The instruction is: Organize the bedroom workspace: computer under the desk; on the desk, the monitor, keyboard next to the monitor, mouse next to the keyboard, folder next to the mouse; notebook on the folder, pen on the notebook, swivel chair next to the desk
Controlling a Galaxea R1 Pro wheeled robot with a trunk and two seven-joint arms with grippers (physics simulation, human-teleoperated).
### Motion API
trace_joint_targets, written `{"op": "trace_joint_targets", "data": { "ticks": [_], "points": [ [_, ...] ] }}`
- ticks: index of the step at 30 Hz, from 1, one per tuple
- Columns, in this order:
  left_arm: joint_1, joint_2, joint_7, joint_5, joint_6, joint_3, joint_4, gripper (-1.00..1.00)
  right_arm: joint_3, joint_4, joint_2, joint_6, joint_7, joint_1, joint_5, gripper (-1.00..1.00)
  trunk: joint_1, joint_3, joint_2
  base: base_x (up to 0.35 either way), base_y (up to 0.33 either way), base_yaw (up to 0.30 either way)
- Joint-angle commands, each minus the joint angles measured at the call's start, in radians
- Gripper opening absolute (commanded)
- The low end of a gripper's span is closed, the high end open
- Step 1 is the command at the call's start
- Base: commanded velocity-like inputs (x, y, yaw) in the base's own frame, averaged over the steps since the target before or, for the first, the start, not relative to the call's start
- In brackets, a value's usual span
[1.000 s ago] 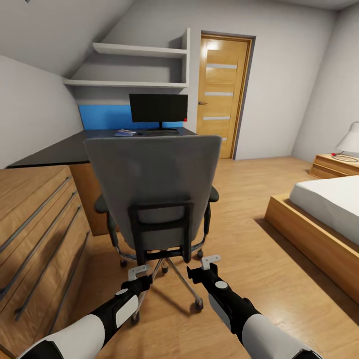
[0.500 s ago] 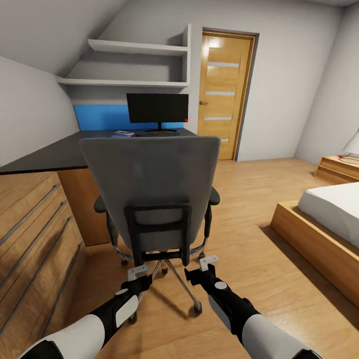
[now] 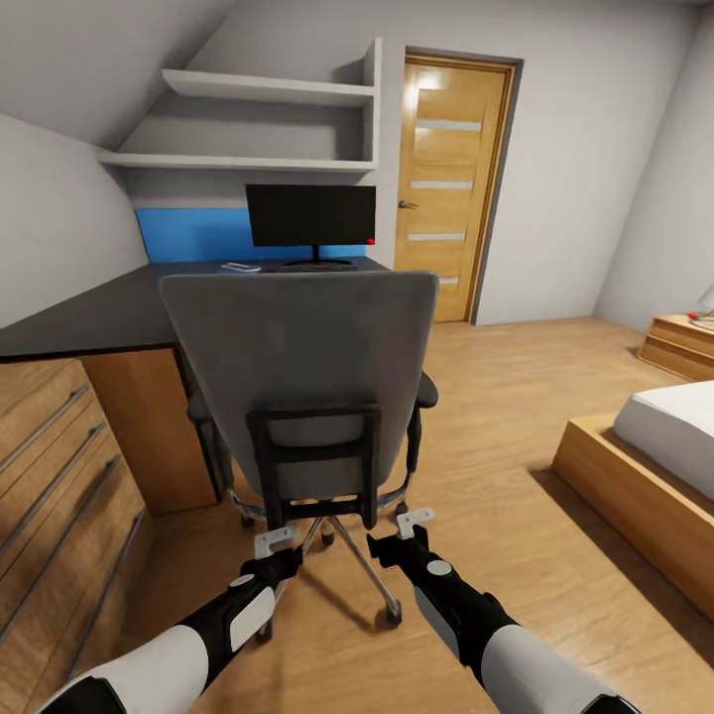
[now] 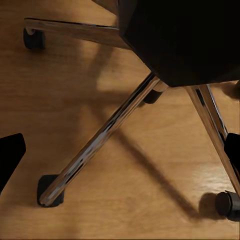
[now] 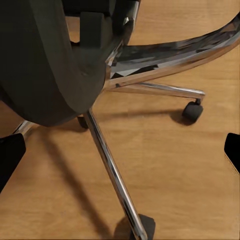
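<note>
Camera has moved forward since before; drawer chest (image 3: 59, 496) slides leftward in frame. Left gripper (image 3: 275, 543) and right gripper (image 3: 416, 523) hover low behind swivel chair (image 3: 302, 367), jaws parted, empty. Chair faces desk (image 3: 99, 312); monitor (image 3: 310, 216) stands there, folder (image 3: 241, 267) beside.

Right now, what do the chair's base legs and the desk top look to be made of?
The chair base looks like polished chrome metal: its legs mirror the floor in bright streaks. The desk top looks like a glossy black laminate or lacquer, with a faint sheen; the exact material is unclear.
</note>
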Motion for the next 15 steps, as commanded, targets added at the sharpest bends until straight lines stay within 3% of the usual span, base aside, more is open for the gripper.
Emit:
{"op": "trace_joint_targets", "data": {
  "ticks": [1, 15],
  "points": [
    [-0.001, 0.000, 0.006, 0.007, -0.005, -0.008, 0.000, 1.00, 0.005, 0.001, -0.001, -0.004, -0.004, -0.001, -0.009, 1.00, 0.000, -0.001, 0.000, 0.328, 0.000, 0.000],
    [-0.001, 0.002, 0.007, 0.009, -0.005, -0.008, 0.000, 1.00, 0.006, 0.001, 0.001, -0.004, -0.004, -0.001, -0.009, 1.00, 0.000, -0.001, 0.000, 0.328, 0.000, 0.000]
  ]
}}
